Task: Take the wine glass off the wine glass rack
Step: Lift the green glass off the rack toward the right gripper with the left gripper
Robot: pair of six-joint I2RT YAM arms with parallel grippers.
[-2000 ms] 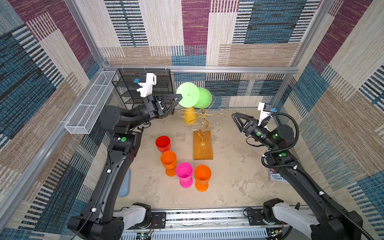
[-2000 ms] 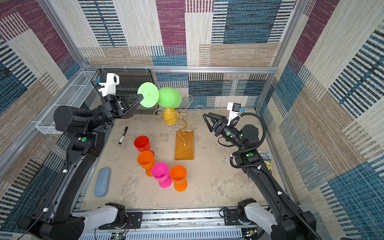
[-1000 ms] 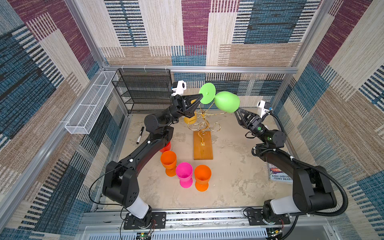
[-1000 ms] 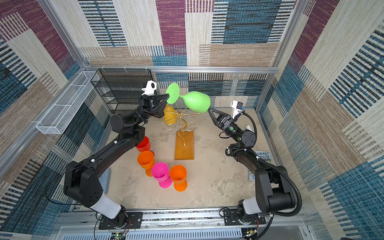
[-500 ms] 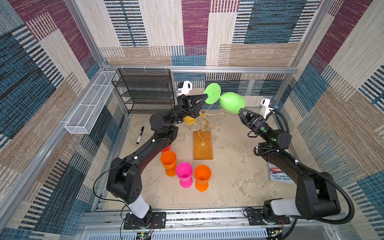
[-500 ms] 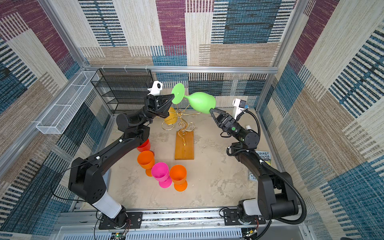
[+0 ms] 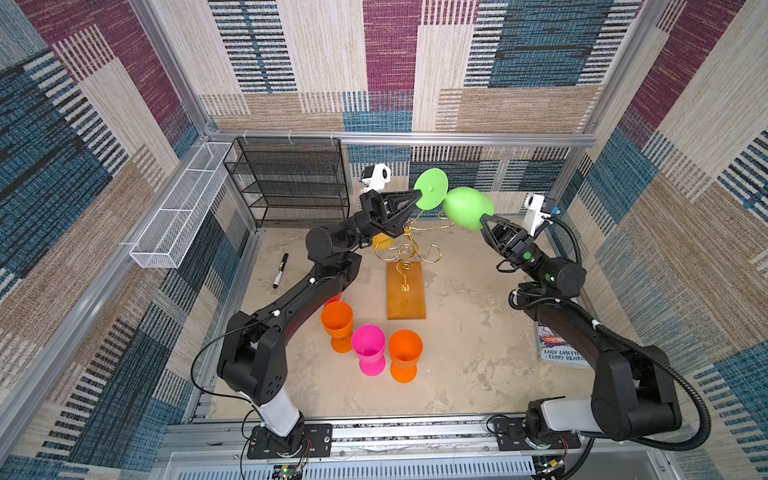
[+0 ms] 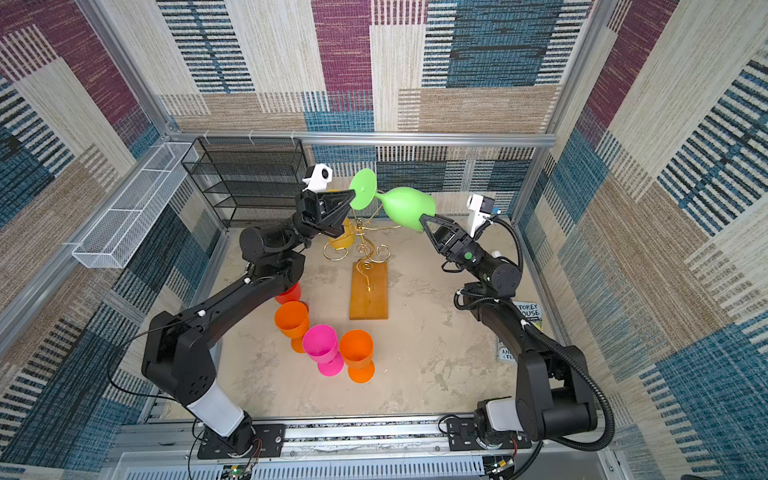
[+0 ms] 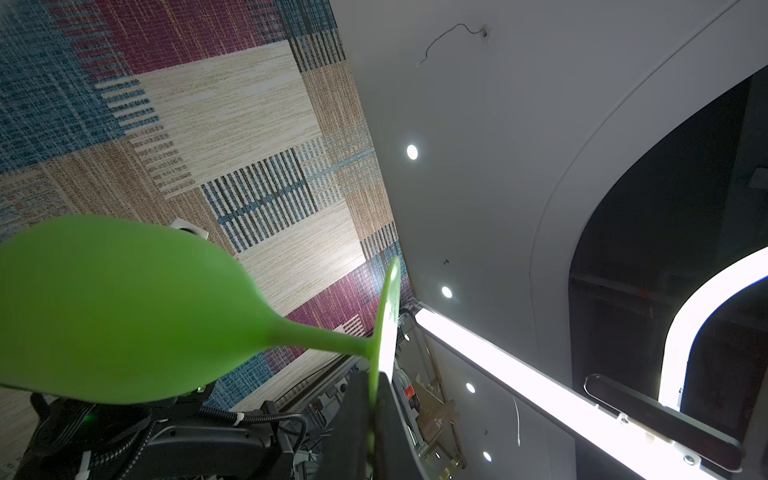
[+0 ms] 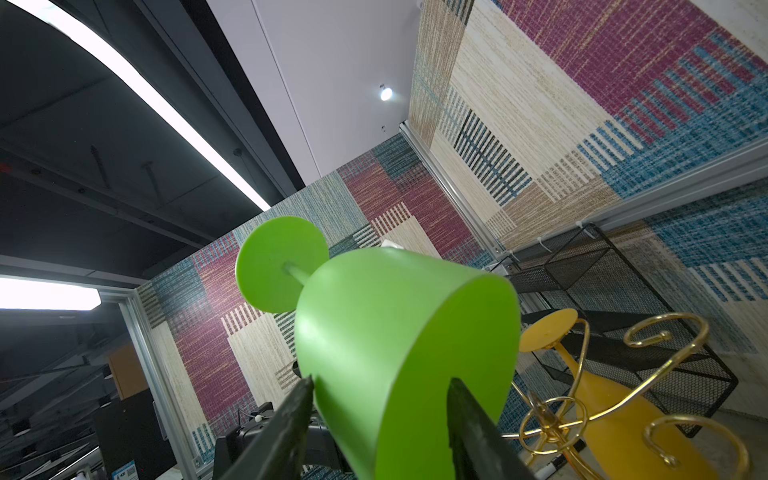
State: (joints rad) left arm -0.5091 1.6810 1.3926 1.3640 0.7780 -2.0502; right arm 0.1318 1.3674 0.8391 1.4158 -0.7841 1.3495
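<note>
**Above the rack: green glass between two grippers**

Above the wine glass rack (image 7: 409,245), the green wine glass (image 7: 467,211) lies on its side in the air, clear of the gold wire arms in both top views. My left gripper (image 7: 416,198) is clamped on the edge of the glass's foot. My right gripper (image 10: 380,384) has its jaws apart around the mouth end of the bowl, and I cannot tell whether they press on it.

I judge this a handover, with the lift-off done. Next I want a firm hold on the bowl before the left lets go. Then I need a path clear of the yellow glass (image 10: 602,399) hanging on the rack, down to the table (image 7: 457,353).
</note>
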